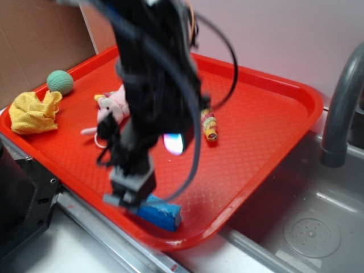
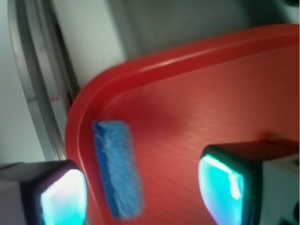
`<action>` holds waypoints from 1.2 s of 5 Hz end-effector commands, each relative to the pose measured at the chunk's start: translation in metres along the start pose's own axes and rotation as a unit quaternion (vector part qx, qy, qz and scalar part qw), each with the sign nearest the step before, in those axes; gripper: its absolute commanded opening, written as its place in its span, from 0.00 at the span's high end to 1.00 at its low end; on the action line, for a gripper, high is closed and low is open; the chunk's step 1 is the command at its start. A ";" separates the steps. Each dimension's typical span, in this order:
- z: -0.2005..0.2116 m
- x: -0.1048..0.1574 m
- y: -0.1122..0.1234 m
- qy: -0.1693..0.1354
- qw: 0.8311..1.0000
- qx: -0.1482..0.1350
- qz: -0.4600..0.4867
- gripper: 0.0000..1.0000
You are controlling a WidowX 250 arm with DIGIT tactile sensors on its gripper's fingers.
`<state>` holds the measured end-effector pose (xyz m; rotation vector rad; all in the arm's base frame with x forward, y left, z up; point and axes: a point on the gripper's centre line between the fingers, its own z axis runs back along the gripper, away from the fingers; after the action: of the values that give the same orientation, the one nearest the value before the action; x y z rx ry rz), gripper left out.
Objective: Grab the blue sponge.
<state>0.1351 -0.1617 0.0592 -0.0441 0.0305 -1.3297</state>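
Note:
The blue sponge (image 1: 161,212) lies on the red tray (image 1: 267,114) close to its near rim. In the wrist view the blue sponge (image 2: 117,168) lies lengthwise between my two glowing fingertips, nearer the left one and touching neither. My gripper (image 2: 143,190) is open. In the exterior view my gripper (image 1: 129,193) hangs just above the sponge's left end, and the arm hides part of the tray's middle.
A pink plush toy (image 1: 112,111), a teal ball (image 1: 60,82), a yellow cloth (image 1: 35,112) and a small striped toy (image 1: 209,125) lie on the tray. A grey faucet (image 1: 341,102) and a metal sink (image 1: 307,227) are at the right. The tray rim (image 2: 77,122) runs close beside the sponge.

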 end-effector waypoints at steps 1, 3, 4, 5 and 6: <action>-0.007 -0.010 -0.010 -0.011 1.000 0.001 0.005 0.00; -0.007 -0.010 -0.010 -0.011 1.000 0.001 0.005 0.00; -0.023 -0.009 -0.015 -0.009 1.000 0.002 -0.008 0.00; -0.029 -0.005 -0.005 0.002 1.000 -0.009 -0.012 0.00; -0.041 -0.008 0.003 0.021 1.000 -0.021 0.001 1.00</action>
<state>0.1475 -0.1608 0.0220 -0.0594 0.0769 -1.3152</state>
